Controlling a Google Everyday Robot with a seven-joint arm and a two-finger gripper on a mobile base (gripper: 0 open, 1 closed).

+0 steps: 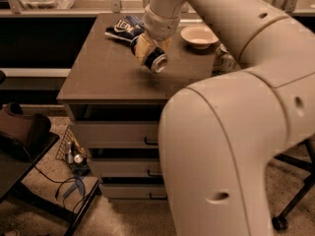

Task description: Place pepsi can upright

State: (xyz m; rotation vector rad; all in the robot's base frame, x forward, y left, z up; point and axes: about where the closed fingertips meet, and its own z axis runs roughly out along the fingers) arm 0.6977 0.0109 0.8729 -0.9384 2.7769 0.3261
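Note:
The pepsi can (156,61) is a dark can with a silver end facing the camera. It is tilted on its side a little above the brown cabinet top (106,70). My gripper (147,51) hangs from the big cream arm and is shut on the can, its tan fingers (140,47) around the can's body. The can's logo is hidden.
A blue chip bag (124,27) lies at the back of the cabinet top, just left of the gripper. A pale bowl (199,36) stands behind right, and another can (224,60) is partly hidden by my arm. Drawers sit below; office chair legs are at the right.

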